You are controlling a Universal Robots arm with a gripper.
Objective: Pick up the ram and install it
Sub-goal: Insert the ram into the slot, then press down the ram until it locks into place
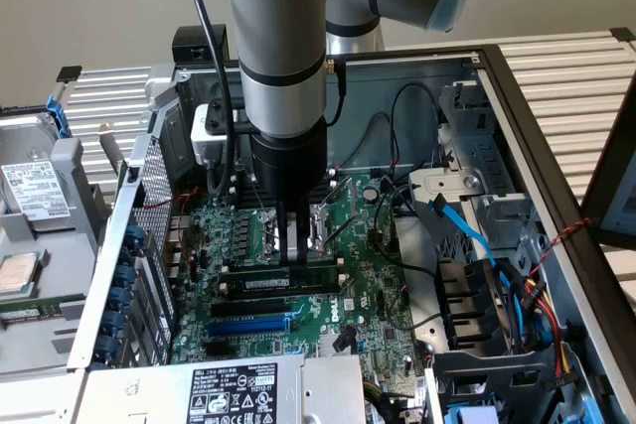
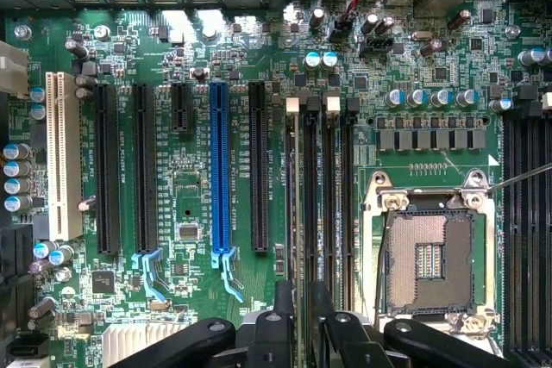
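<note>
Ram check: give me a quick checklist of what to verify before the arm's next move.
1. Ram off the table and at the motherboard: ok, it stands on edge among the long black slots.
2. Gripper lined up with the ram: ok, it is directly above the stick near its middle.
3. Ram pressed fully home along its length: cannot tell.
4. Blue cable clear of the ram: ok, it lies off to the exterior view's right.
5. Processor socket clear of the arm: ok, it is bare and beside the gripper, not under it.
</note>
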